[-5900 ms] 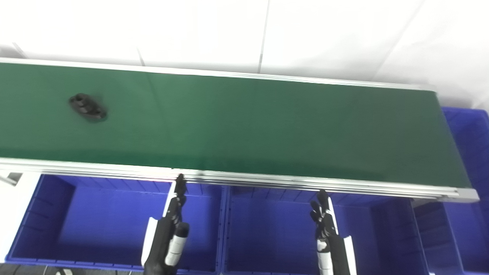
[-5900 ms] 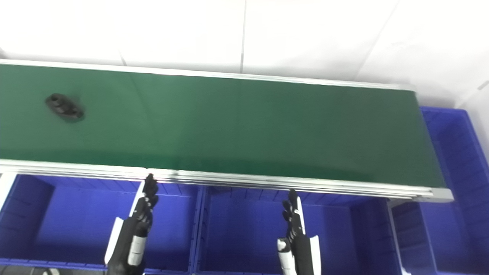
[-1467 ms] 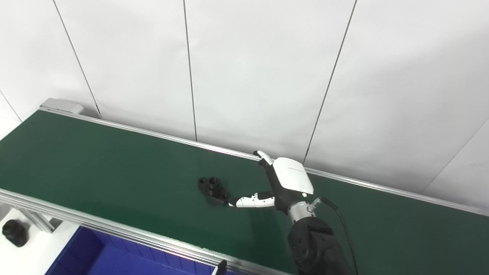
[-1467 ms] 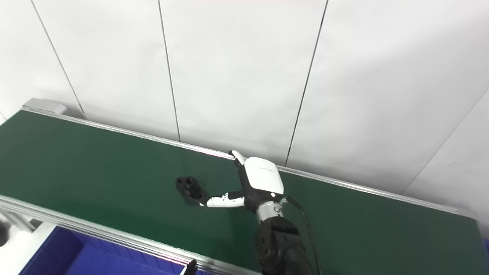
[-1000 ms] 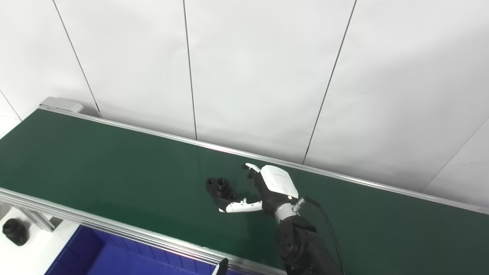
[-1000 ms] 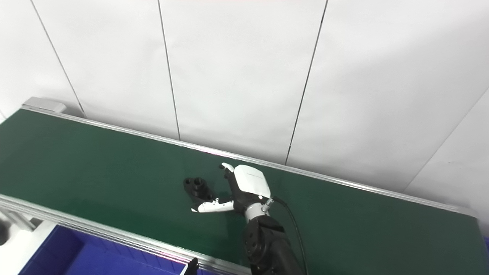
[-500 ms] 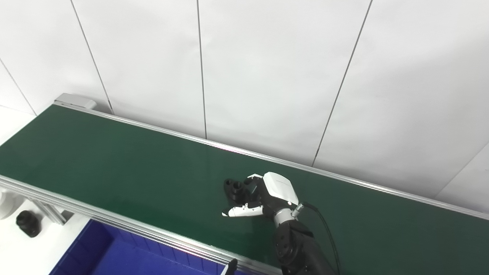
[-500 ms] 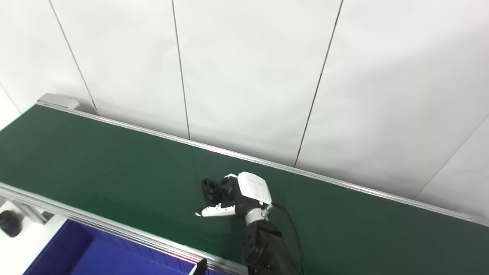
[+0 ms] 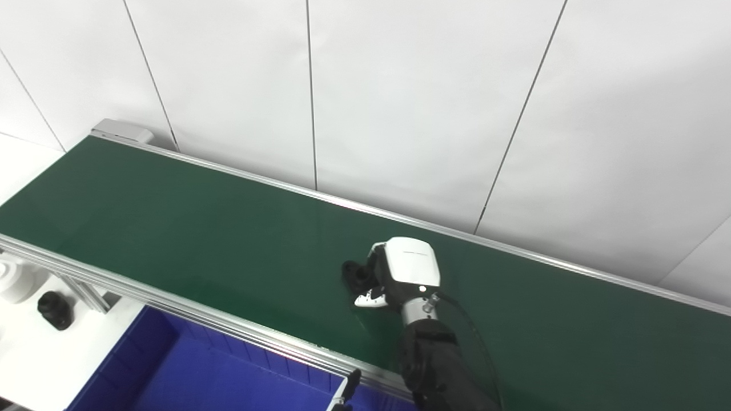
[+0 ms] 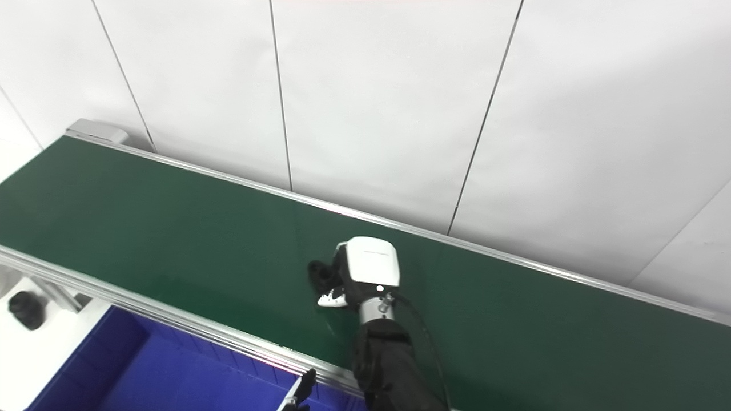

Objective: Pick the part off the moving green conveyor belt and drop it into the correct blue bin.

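Observation:
The black part [image 9: 355, 275] lies on the green conveyor belt [image 9: 171, 228] near its middle, mostly hidden by my right hand [image 9: 400, 271]. My right hand, with its white back plate up, has its fingers and thumb curled around the part; it also shows in the right eye view [image 10: 362, 268]. I cannot tell whether the part is off the belt. Of my left hand only a dark fingertip [image 9: 349, 381] shows at the bottom edge, over the bin rim.
A blue bin [image 9: 171, 371] sits below the belt's near aluminium rail [image 9: 143, 294]. A black round object [image 9: 54, 308] and a white item [image 9: 14, 277] stand on the white surface at far left. A white panelled wall runs behind the belt.
My right hand has closed: the thumb, stretched out flat before, is now tucked in against the part. The camera has shifted, so the whole picture has moved.

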Available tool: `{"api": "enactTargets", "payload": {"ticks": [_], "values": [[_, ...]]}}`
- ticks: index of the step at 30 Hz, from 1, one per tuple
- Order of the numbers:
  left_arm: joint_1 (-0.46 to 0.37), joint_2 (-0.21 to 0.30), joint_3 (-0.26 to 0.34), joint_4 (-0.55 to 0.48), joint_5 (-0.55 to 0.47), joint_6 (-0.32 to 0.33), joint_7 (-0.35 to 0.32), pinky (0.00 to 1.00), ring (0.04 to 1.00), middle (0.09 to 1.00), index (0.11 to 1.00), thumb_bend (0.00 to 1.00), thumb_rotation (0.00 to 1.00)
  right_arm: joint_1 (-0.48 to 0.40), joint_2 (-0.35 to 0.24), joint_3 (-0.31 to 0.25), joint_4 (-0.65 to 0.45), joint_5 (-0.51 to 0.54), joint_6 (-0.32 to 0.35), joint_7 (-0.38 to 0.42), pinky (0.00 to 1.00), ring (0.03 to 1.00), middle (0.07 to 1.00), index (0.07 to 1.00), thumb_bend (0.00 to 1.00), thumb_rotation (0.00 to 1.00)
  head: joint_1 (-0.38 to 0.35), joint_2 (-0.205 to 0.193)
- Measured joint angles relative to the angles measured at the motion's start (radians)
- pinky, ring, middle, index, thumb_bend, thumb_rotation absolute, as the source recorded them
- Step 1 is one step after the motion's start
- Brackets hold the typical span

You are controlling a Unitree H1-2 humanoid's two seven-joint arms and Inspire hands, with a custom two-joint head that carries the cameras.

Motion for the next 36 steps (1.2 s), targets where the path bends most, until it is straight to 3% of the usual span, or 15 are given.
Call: {"api": "enactTargets", "payload": {"ticks": [10, 22, 28, 33, 36], "values": [[0.012, 0.002, -0.002, 0.000, 0.000, 0.013, 0.000, 0.95, 1.000, 1.000, 1.000, 0.78, 0.96, -0.010, -0.008, 0.018, 0.016, 0.000, 0.000, -0.028, 0.08, 0.147, 0.242, 0.491, 0.52, 0.17, -0.006, 0.006], [0.014, 0.011, -0.016, -0.009, -0.008, 0.064, -0.001, 0.96, 1.000, 1.000, 1.000, 0.73, 0.94, -0.003, -0.024, 0.018, 0.004, 0.024, 0.000, -0.072, 0.08, 0.141, 0.225, 0.485, 0.51, 0.14, -0.049, 0.011], [0.018, 0.022, -0.031, -0.020, -0.032, 0.087, -0.002, 0.99, 1.000, 1.000, 1.000, 0.77, 0.93, 0.048, -0.058, 0.004, -0.080, 0.054, -0.001, -0.065, 0.09, 0.143, 0.235, 0.485, 0.51, 0.14, -0.145, 0.034], [0.037, 0.033, -0.049, -0.067, -0.095, 0.115, -0.025, 1.00, 1.000, 1.000, 1.000, 0.87, 0.98, 0.129, -0.134, 0.002, -0.250, 0.052, 0.000, -0.011, 0.09, 0.147, 0.244, 0.484, 0.51, 0.14, -0.221, 0.049], [0.046, 0.034, -0.052, -0.109, -0.128, 0.140, -0.039, 1.00, 1.000, 1.000, 1.000, 0.92, 1.00, 0.183, -0.191, -0.009, -0.375, 0.036, 0.018, 0.053, 0.10, 0.161, 0.256, 0.482, 0.51, 0.14, -0.305, 0.067]]}}
